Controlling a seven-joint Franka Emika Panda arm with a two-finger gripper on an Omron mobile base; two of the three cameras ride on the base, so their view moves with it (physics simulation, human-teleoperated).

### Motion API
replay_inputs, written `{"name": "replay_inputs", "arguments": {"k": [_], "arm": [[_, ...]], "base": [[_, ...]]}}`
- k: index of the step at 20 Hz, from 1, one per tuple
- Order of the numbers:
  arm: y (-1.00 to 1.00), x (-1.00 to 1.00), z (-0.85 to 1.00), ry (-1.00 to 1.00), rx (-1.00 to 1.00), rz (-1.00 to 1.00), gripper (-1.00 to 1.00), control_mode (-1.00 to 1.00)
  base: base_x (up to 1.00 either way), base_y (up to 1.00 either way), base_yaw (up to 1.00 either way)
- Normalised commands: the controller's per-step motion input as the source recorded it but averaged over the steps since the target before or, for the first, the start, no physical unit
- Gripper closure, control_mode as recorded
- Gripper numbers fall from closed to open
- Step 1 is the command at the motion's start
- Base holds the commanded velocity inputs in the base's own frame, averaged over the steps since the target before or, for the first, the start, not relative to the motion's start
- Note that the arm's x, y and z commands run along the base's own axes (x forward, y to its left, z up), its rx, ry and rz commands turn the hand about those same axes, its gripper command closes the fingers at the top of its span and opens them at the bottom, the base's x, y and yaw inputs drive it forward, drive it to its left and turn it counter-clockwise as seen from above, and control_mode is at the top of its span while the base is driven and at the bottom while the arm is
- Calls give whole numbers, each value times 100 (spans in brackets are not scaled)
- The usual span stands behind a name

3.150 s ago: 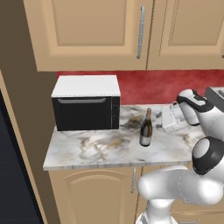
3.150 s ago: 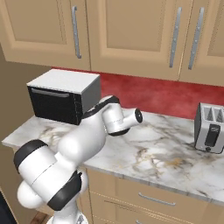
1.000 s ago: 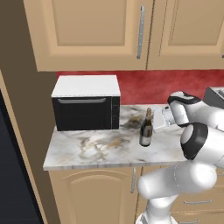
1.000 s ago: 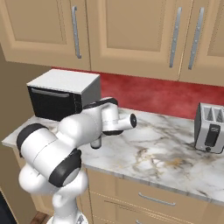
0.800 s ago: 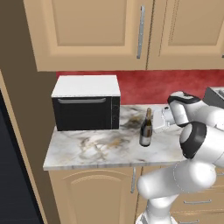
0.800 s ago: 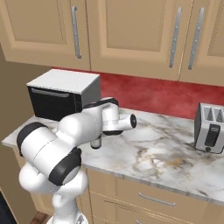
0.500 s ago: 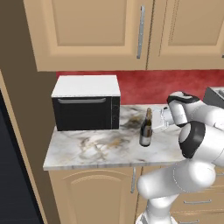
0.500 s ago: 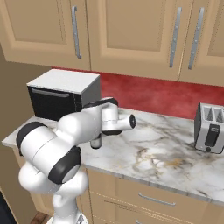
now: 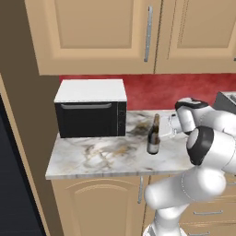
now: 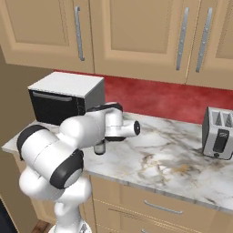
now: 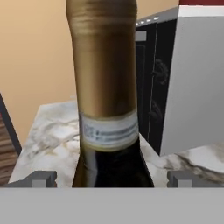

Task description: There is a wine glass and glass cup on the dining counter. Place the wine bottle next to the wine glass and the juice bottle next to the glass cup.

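Observation:
The wine bottle (image 9: 154,136) stands upright on a marble counter (image 9: 101,156), just right of the microwave. It is dark, with a gold-tan top and a pale band on the neck. In the hand view its neck (image 11: 105,87) rises close up between my two fingertips (image 11: 43,178). My gripper (image 9: 165,130) is level with the bottle's upper part on its right side, open, with the jaws on either side of the bottle and not touching it. In the right base view my arm covers most of the bottle. The wine glass, glass cup, juice bottle and dining counter are out of view.
A black microwave (image 9: 90,108) with a white top stands just left of the bottle, seen also as the microwave (image 11: 192,78). A silver toaster (image 10: 219,132) sits far right on the counter. Wall cabinets (image 9: 138,32) hang above a red backsplash.
Over three seconds my hand has come in from the right toward the wine bottle. In the last second it has barely moved, and the jaws have stayed wide.

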Motion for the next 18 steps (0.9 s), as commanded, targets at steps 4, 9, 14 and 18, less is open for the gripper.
{"name": "replay_inputs", "arguments": {"k": [4,9,14,18], "arm": [[1,4,-10,0,0,-1,-100,-100],[5,6,-4,0,0,-1,100,-100],[0,-4,0,0,1,0,100,-100],[0,-21,12,0,4,0,100,-100]], "base": [[0,0,0],[0,0,0],[0,0,0],[0,0,0]]}}
